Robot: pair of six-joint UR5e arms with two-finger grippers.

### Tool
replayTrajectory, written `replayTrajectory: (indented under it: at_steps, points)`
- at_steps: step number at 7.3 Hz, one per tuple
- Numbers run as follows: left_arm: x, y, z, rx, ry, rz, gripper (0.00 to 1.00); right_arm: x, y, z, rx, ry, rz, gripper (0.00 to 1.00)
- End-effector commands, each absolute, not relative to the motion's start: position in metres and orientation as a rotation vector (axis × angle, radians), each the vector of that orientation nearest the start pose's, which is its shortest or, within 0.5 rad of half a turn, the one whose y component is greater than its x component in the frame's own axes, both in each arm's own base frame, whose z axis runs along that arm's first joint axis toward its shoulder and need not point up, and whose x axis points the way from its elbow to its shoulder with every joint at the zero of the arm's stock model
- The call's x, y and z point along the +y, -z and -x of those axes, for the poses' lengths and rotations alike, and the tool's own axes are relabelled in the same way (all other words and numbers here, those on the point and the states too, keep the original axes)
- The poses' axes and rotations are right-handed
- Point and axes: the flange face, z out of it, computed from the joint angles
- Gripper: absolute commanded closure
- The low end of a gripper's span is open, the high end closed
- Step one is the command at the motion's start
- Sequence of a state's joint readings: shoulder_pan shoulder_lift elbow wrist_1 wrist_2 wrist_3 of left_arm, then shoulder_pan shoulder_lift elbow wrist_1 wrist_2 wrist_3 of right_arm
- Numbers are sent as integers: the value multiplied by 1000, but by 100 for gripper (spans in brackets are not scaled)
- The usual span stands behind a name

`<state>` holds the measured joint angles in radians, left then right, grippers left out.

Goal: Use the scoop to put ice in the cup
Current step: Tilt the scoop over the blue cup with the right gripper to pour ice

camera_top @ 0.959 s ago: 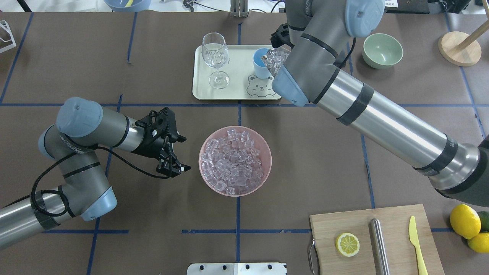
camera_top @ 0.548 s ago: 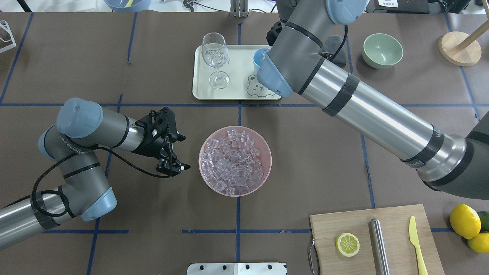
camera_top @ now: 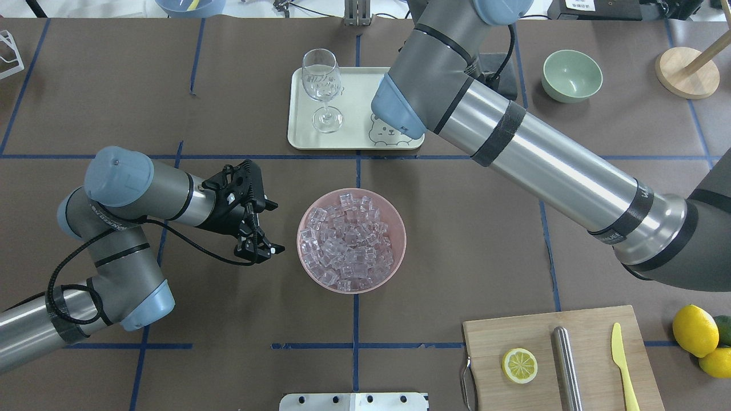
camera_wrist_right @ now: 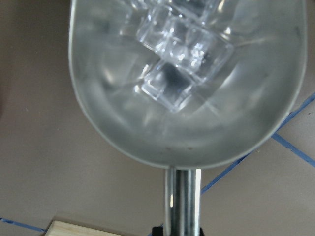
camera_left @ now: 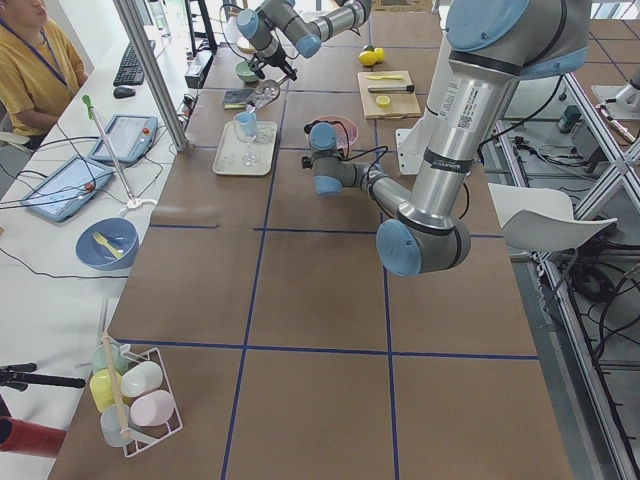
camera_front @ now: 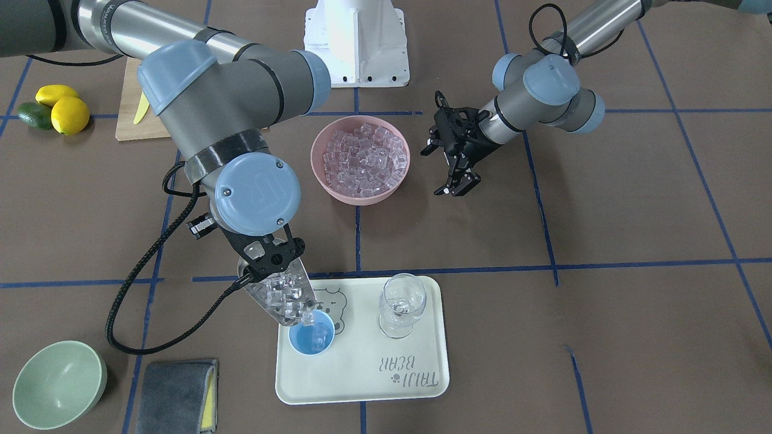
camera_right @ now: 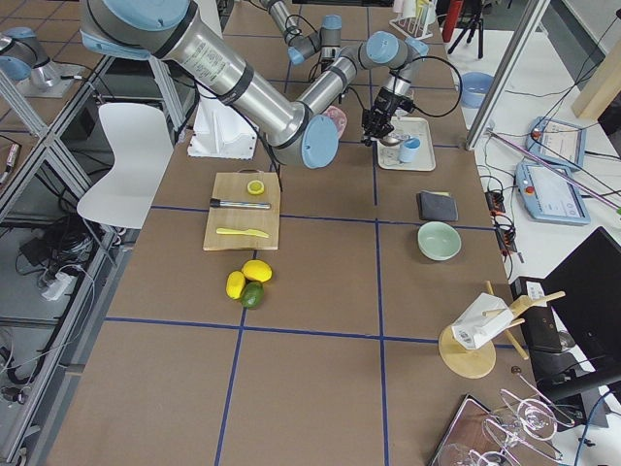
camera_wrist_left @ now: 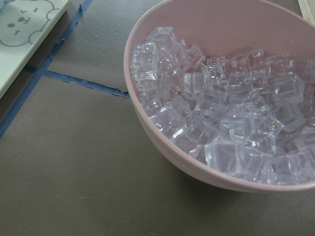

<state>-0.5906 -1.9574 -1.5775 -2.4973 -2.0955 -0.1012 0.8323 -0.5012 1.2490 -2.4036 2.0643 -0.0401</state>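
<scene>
On the cream tray, which stands toward the bench edge opposite the robot's base, two printed lines are seen upside down in the front-facing view. "BEAR" can be read, and the other word appears to be "TAIJI". A "UR" emblem is embossed on the round blue joint cap of the right arm. "UNIVERSAL ROBOTS" lettering is printed along that arm's tube and on the left arm, and is only partly legible. The etching on the wine glass cannot be read.

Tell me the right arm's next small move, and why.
Probably tip the scoop slightly steeper. Its lip is already over the cup and one cube sits at the lip, but most ice cubes lie back in the trough.
</scene>
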Motion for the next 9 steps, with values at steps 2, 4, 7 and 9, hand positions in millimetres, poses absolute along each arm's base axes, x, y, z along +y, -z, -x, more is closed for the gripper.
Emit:
replayTrajectory:
  at_steps: [2,4,7,9]
  points:
    - [-420,-330,-477,1104,-1076,-925,0,-618,-183,440,-384,778,293,100]
    - [-421,-331,-476,1102,-1075,-924,0,-621,-179,441,-368,783,298,100]
    - [-422,-330,-475,1101,-1073,-927,0,-625,-174,442,-348,802,310,100]
    - [-422,-331,-476,1097,-1070,-928,0,-624,-172,441,-344,807,314,100]
